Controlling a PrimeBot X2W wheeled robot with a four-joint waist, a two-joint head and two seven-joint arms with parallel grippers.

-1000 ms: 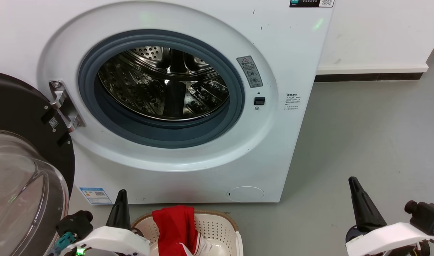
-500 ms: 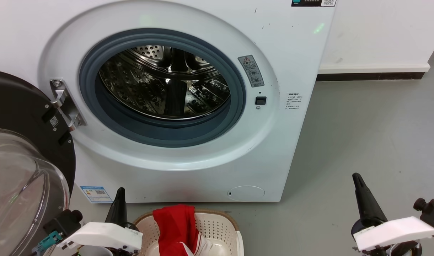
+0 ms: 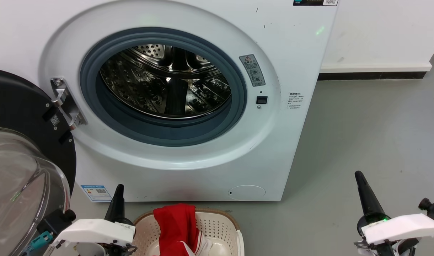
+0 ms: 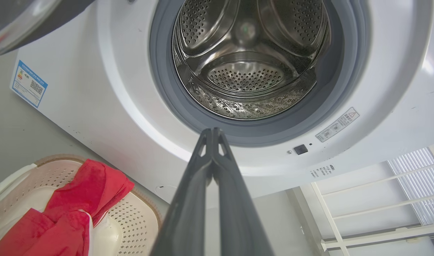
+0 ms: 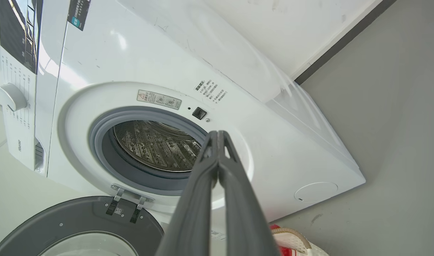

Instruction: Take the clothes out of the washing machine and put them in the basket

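My left end effector [image 3: 119, 190] and right end effector [image 3: 361, 178] are both closed, empty. I see the clothes [image 3: 174, 224] draped in the basket [image 3: 220, 222].

Head view: high, facing forward and down onto the washing machine [image 3: 295, 57] front at close range. Left wrist view: about porthole height, looking forward along the left claw [image 4: 212, 132] into the drum [image 4: 245, 74]; right wrist view: rolled sideways, along the right claw [image 5: 218, 133]. All three share the porthole [image 3: 163, 138].

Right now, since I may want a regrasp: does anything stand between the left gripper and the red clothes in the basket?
Nothing visible does. The left gripper, shut, sits just left of the basket, and the clothes drape over its far rim, uncovered.
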